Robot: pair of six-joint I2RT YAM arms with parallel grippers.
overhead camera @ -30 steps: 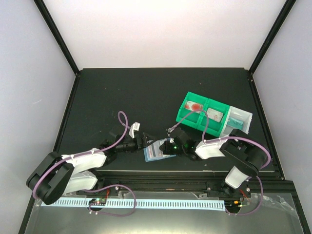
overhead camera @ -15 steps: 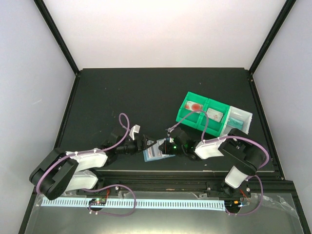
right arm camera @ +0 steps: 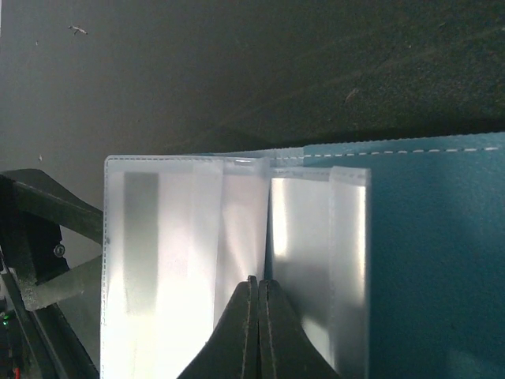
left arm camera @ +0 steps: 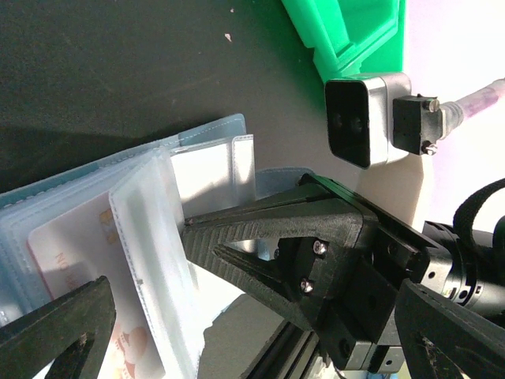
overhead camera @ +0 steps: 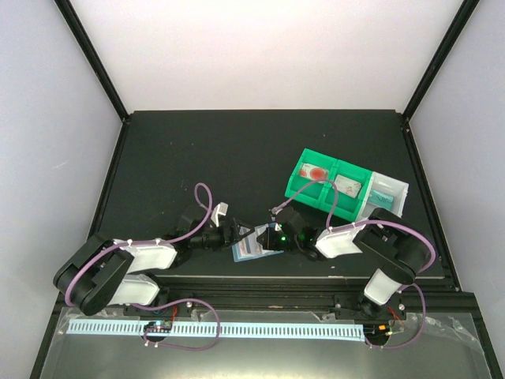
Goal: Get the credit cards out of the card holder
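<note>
Near the front edge of the black tabletop (overhead camera: 197, 150), between the two arms, lies the light blue folding plastic card holder (overhead camera: 251, 246), open, with its clear slot pockets fanned apart. The right gripper (right arm camera: 258, 286) meets it from the right with its black fingers pressed tight together, the tips set at the crease between two clear pocket leaves; whether a leaf is nipped between them cannot be told. Facing it from the left, the left gripper (overhead camera: 237, 234) is spread wide, one finger (left arm camera: 59, 335) beside the fanned pockets and the other off past the right gripper's body. A whitish-pink plastic credit card (left arm camera: 75, 260) with orange print sits inside one pocket. Farther back on the right stands a green plastic compartment bin (overhead camera: 304, 192) with a clear bin (overhead camera: 398, 188) against its right side. A pale card with a red mark (overhead camera: 317, 172) lies in the green bin's left compartment, another pale card (overhead camera: 347, 186) lies in the next compartment, and a teal card (overhead camera: 383, 195) lies in the clear bin.
</note>
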